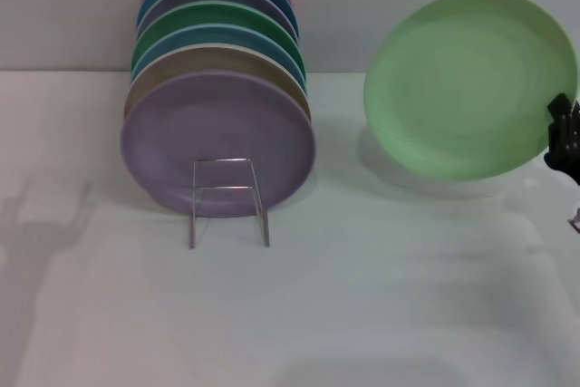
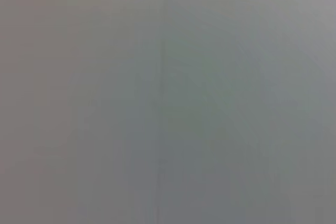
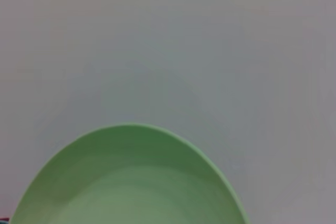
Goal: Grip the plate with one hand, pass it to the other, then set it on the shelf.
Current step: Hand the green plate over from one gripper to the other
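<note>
Head view: we record the plate (image 1: pixel 467 79), a round, shallow, matte mint-green disc, held tilted with its face toward the camera, lifted off the white table (image 1: pixel 362 314) at the right side, with its shadow on the surface beneath. The right gripper (image 1: pixel 564 138) shows only as a black linkage at the frame's right edge, touching the plate's right rim; its fingers are clamped. The shelf (image 1: pixel 228 201), a thin silver wire loop, stands left of centre, well apart from the plate. A row of plates (image 1: pixel 217 70) leans upright in it, smooth and matte; the lavender plate (image 1: pixel 217 147) is foremost, then tan, blue, darker green, and more behind, up to a red one. Between the row's right rims and the held plate's left edge lies an open gap; the table in front is bare and broad.

Left wrist view: we see only a flat grey surface; the left gripper is not visible.

Right wrist view: the plate (image 3: pixel 131 182) fills the lower part, its curved rim crisp against plain pale background.
</note>
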Controlling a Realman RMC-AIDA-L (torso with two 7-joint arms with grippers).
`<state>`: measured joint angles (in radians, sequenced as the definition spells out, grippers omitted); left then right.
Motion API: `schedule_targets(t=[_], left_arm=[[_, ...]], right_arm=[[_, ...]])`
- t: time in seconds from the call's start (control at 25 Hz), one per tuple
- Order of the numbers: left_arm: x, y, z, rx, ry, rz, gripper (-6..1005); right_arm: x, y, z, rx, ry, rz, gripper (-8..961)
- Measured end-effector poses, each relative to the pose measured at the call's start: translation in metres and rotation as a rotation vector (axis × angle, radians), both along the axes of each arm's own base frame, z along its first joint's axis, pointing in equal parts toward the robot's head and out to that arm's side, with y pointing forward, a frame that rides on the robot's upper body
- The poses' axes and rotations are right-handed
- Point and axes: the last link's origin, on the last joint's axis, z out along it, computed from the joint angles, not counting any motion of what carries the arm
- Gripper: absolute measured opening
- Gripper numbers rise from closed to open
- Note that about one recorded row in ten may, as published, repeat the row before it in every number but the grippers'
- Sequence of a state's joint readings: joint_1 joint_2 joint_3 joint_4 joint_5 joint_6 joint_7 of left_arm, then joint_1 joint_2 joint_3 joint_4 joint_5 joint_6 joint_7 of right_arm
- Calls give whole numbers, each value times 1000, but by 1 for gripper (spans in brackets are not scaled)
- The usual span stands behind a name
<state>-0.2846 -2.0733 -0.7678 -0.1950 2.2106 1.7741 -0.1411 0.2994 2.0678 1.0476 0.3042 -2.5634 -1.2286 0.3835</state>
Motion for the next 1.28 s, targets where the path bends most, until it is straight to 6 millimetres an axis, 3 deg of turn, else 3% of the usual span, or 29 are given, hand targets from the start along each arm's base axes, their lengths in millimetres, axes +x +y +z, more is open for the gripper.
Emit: schedule_targets(t=[0.56,0.96,1.28], left_arm=[[13,-32,-31,-133,-49,-75,833],[30,-32,-65,-316,-58,-104,834],[22,-48,-76,-393,-51,-70,834]], right_arm=[[-13,-51,-16,4,-102,177,26],[-25,-57,-29,-28,-176,248,25],[-40,-70,-48,-46,-221,279,26]])
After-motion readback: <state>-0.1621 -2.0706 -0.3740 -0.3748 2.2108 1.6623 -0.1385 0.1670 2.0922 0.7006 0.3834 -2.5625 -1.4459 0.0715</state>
